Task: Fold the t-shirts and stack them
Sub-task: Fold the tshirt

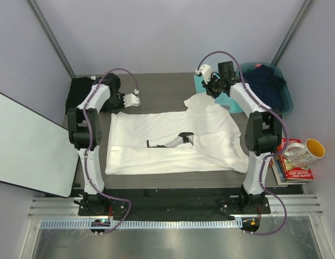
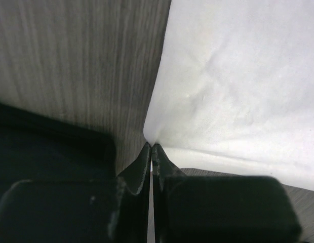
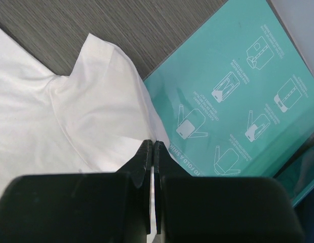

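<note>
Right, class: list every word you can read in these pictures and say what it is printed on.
"O FOLD A SHIR": heading, partly hidden, on the flat teal plastic board.
Its diagram captions: too small to read.
Red book covers: lettering blurred.

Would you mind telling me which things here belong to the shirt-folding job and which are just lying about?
Part of the job:
- white t-shirt, pinched by the left gripper and the right gripper
- black t-shirt, folded at far left

Just lying about:
- teal board
- bin holding dark fabric
- books
- mug
- white panel
</note>
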Robot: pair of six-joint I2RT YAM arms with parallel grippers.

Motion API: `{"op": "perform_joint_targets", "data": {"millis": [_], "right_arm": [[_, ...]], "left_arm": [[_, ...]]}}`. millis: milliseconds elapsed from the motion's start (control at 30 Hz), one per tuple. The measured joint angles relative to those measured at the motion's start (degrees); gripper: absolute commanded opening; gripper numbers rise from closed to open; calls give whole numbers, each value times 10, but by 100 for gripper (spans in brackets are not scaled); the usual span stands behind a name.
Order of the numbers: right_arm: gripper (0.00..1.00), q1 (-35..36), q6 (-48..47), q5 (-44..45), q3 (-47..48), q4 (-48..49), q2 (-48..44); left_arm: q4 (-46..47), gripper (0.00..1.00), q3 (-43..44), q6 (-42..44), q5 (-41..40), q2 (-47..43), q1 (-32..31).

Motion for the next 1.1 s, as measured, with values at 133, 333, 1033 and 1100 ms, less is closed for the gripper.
{"op": "perform_joint_targets", "data": {"millis": [133, 333, 1033, 1100], "right_arm": [[1, 0, -2, 1, -9, 3, -8], [1, 0, -21, -1, -31, -2, -29], [1, 0, -277, -60, -183, -347, -264], [1, 0, -294, -57, -196, -367, -268]], "left_arm": [[20, 0, -18, -4, 6, -43, -1], [39, 0, -50, 2, -4, -92, -2], [19, 0, -205, 76, -38, -227, -13], [11, 0, -205, 77, -36, -233, -18]]}}
